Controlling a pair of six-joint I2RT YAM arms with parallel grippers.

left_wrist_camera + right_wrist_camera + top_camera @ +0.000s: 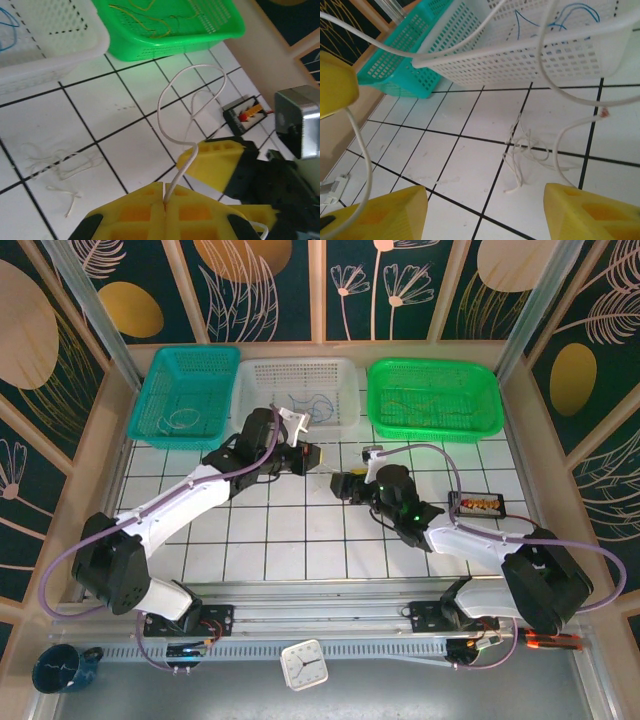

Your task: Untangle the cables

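One white cable [159, 107] stood pinched in the left gripper [164, 200]; the right gripper [485, 200], jaws wide, faced the loose tangle [525, 150] at its twelve o'clock.

Three baskets are lined along the top of the overhead view: left basket [200, 380], middle basket [270, 375], right basket [480, 380]. On the bench [250, 540], just before the middle basket, the cables [522, 150] are spread, one being pinched in the left end effector [308, 455], which is faced at frame centre by the right end effector [342, 483]. A clock [303, 664] is placed at bottom centre.
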